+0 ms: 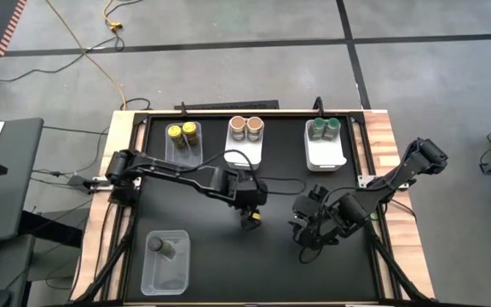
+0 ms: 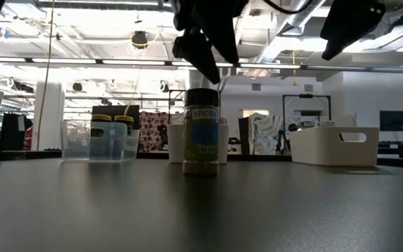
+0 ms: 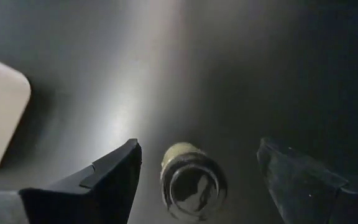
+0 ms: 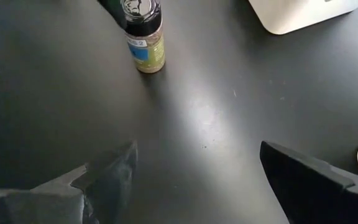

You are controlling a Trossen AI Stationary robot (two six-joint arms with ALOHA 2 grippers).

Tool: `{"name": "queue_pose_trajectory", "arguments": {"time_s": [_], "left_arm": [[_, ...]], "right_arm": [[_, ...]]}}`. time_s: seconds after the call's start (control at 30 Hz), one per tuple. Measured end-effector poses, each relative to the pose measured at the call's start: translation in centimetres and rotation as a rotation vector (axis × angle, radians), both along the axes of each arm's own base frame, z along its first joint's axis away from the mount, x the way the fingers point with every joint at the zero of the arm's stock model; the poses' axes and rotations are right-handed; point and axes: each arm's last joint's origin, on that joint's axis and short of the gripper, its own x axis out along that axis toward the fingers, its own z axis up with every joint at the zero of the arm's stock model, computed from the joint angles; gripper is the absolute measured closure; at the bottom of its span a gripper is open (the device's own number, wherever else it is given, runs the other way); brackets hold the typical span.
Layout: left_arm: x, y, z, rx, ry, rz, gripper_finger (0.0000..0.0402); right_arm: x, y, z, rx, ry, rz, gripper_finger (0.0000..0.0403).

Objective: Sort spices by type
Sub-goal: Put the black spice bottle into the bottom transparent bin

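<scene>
Your two arms are both reaching in over the middle of the tabletop.

Your left arm is stretching in from the left edge, its left gripper (image 1: 250,215) pointing down near the centre with fingers (image 3: 114,180) spread wide apart. Your right arm is bending in from the right edge, its right gripper (image 1: 307,232) hanging just beside, fingers (image 4: 309,180) also parted.
</scene>
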Motion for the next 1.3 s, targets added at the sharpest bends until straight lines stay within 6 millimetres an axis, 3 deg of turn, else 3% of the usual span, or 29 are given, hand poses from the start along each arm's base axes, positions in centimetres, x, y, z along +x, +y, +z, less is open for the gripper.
{"name": "queue_pose_trajectory", "arguments": {"time_s": [0.27,0.57,1.0,1.3], "left_arm": [[-0.7,0.1,-1.4,0.006,0.078,0.025,0.0093],[-0.7,-0.8,-1.3,-0.001,0.064,0.001,0.0093],[-0.1,-1.6,-3.9,0.011,0.153,-0.001,0.0093],[-0.1,-1.5,-4.1,0.026,0.162,0.016,0.0108]], "right_arm": [[0.0,0.0,0.0,0.002,-0.005,0.002,0.0039],[0.1,0.0,0.0,0.004,-0.006,0.002,0.0039],[0.1,0.1,0.1,0.010,-0.012,0.000,0.0039],[0.1,0.1,0.1,0.012,-0.015,0.000,0.0039]]}}
